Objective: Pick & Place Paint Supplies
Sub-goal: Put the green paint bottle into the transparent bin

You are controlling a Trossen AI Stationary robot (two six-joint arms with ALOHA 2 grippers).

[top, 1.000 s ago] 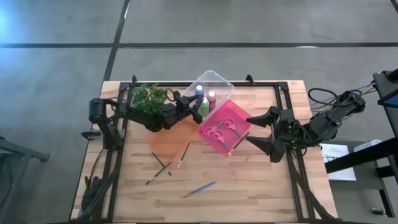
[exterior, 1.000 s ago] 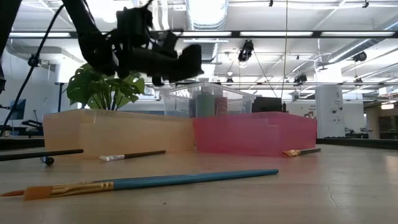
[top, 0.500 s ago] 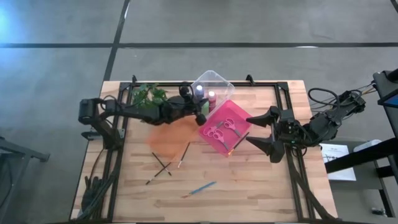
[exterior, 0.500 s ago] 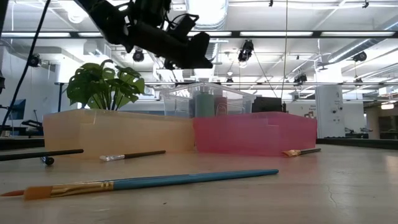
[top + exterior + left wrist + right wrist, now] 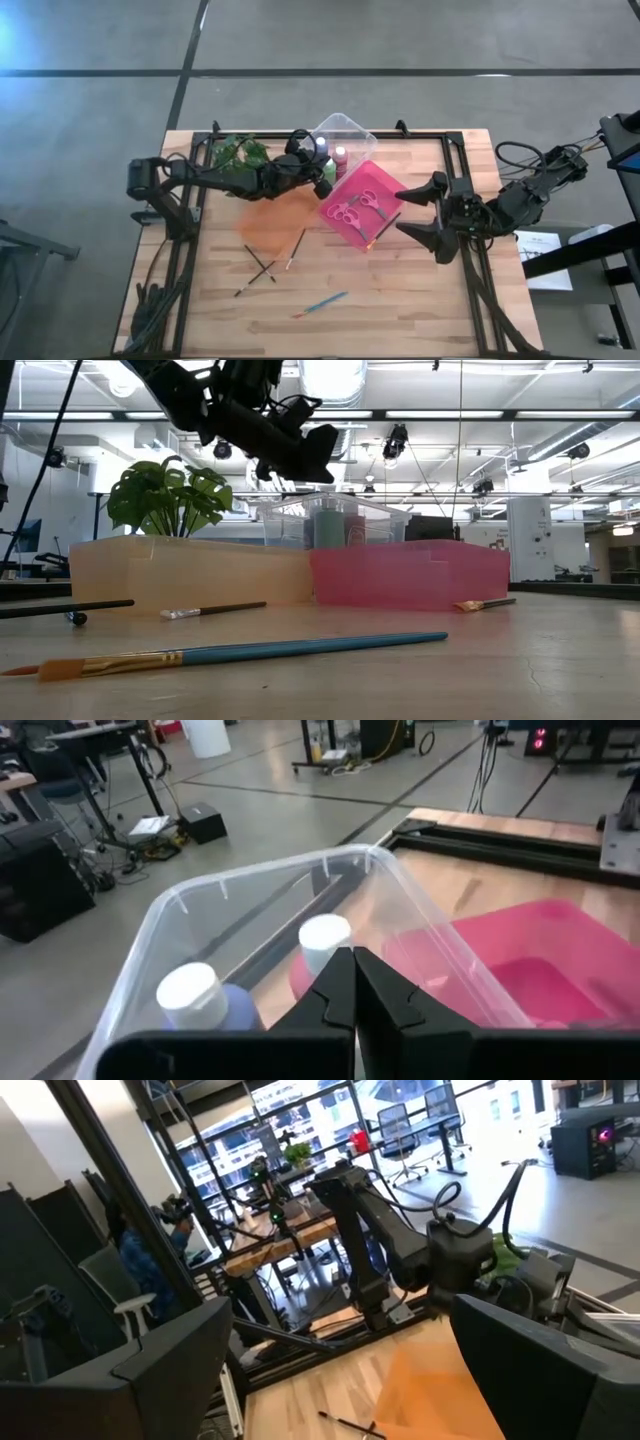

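Observation:
My left gripper [image 5: 318, 166] [image 5: 352, 965] hangs shut and empty just above the clear tray [image 5: 420, 910]. Three bottles stand in that tray: a blue-purple bottle [image 5: 195, 1000], a red bottle [image 5: 320, 945] and a green bottle [image 5: 328, 173] [image 5: 328, 528]; the fingers hide the green one in the left wrist view. Pink-handled scissors [image 5: 358, 204] lie in the pink tray [image 5: 340, 222]. Several paintbrushes lie on the table, among them a blue one [image 5: 322, 303]. My right gripper [image 5: 425, 213] waits open at the table's right edge.
An orange tray [image 5: 275, 220] stands left of the pink one, with a leafy plant [image 5: 240, 155] behind it. Two crossed brushes [image 5: 262, 268] and one more brush [image 5: 296, 248] lie near the orange tray. Another brush [image 5: 388, 225] lies by the pink tray's right side.
My left gripper has stayed at the clear tray, and its fingers have shut on nothing. The bottles have stayed in the clear tray.

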